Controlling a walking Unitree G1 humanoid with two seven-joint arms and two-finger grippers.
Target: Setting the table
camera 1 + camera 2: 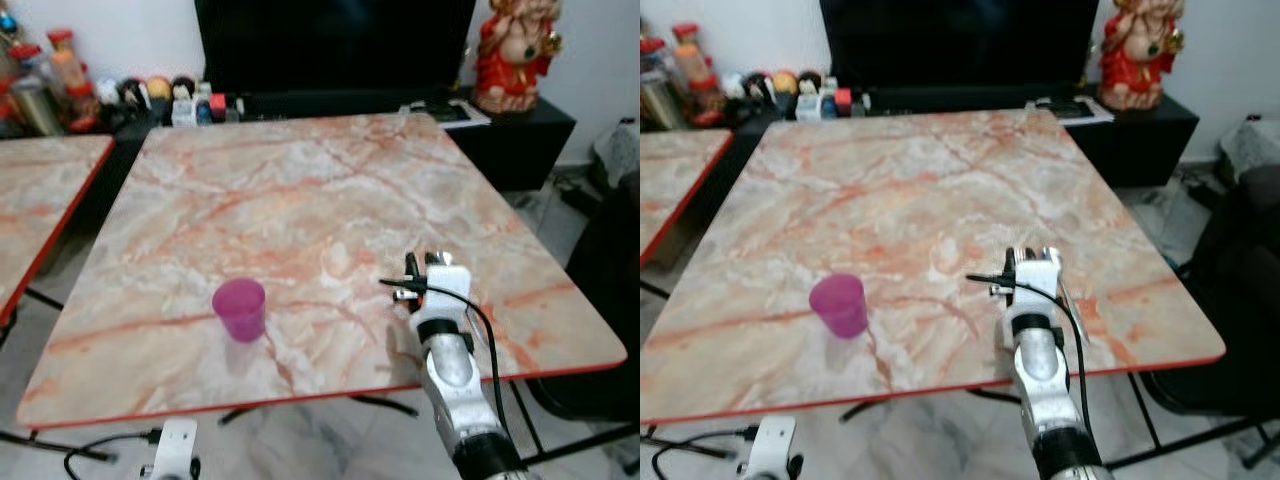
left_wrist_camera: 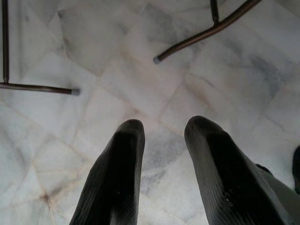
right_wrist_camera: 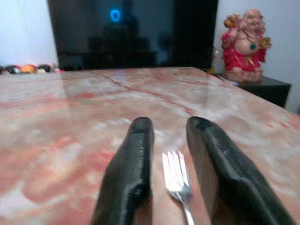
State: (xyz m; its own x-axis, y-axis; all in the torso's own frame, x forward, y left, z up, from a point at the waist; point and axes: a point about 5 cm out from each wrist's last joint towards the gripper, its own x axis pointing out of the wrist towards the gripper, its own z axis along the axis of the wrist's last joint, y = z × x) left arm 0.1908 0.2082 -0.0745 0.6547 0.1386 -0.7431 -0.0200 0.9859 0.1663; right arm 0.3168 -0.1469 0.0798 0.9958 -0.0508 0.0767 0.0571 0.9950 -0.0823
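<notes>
A pink plastic cup [image 1: 239, 309] stands upright near the front left of the marble table [image 1: 300, 170]. My right gripper [image 1: 421, 263] reaches over the table's front right part, well to the right of the cup. In the right wrist view its fingers [image 3: 136, 159] stand apart, low over the tabletop. A silver fork [image 3: 176, 176] lies between them, tines pointing away toward the far side. The right gripper [image 3: 171, 124] is open. My left gripper [image 2: 164, 124] hangs open over the floor, below the table's front edge.
A second marble table [image 1: 40, 190] stands to the left. Behind the table a dark TV cabinet [image 1: 520, 130] carries a red figurine [image 1: 515, 55] and several small jars and bottles [image 1: 60, 75]. Metal table legs [image 2: 206, 33] cross the pale tiled floor.
</notes>
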